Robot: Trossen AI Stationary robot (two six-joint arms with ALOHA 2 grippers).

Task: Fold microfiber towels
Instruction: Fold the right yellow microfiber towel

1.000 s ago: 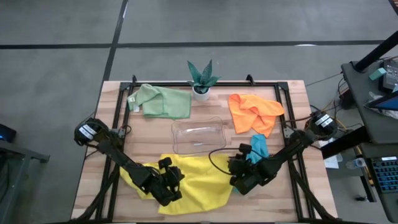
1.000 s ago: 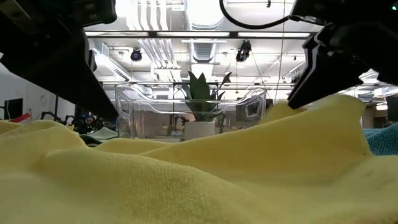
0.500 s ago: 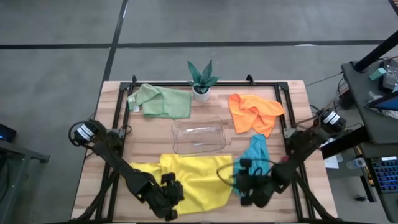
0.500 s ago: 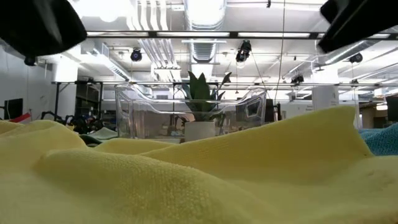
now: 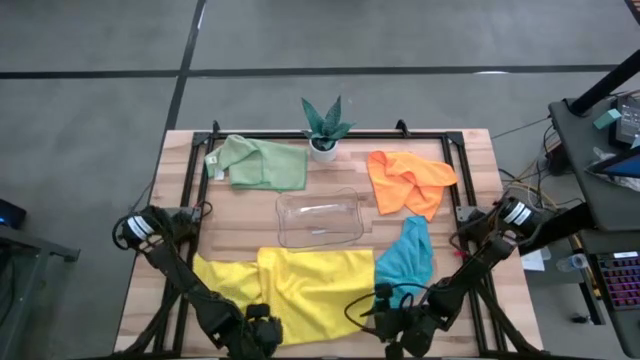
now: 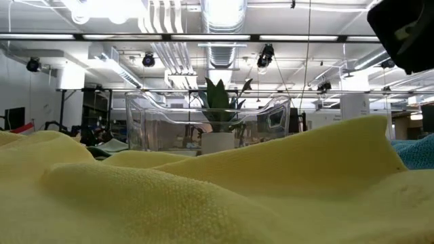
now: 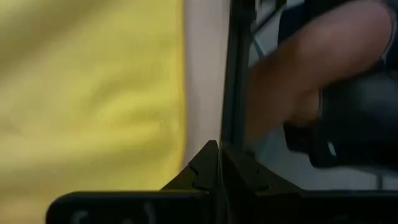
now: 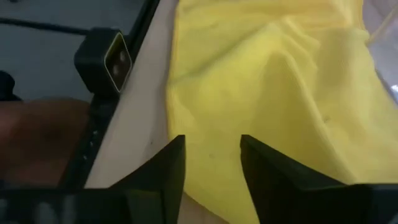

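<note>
Both grippers sit at the table's near edge: left gripper (image 5: pixel 262 330) pinched together, empty, right gripper (image 8: pixel 211 158) spread apart over the yellow towel (image 5: pixel 310 290), flat beside the teal towel (image 5: pixel 405 265).

Wooden table (image 5: pixel 480 190) with a black frame (image 5: pixel 190 180) around its edges. Clear plastic tray (image 5: pixel 319 219) lay in the middle. Behind the tray stood a small potted plant (image 5: pixel 324 130). Behind the tray and to its left lay a pale green towel (image 5: pixel 260 163), folded over. Behind the tray and to its right lay an orange towel (image 5: pixel 408 180), all crumpled. In front of the tray lay a big yellow towel (image 5: pixel 315 290), spread mostly flat, reaching the front edge. Right of the yellow towel, touching it, lay a teal-blue towel (image 5: pixel 405 262).
</note>
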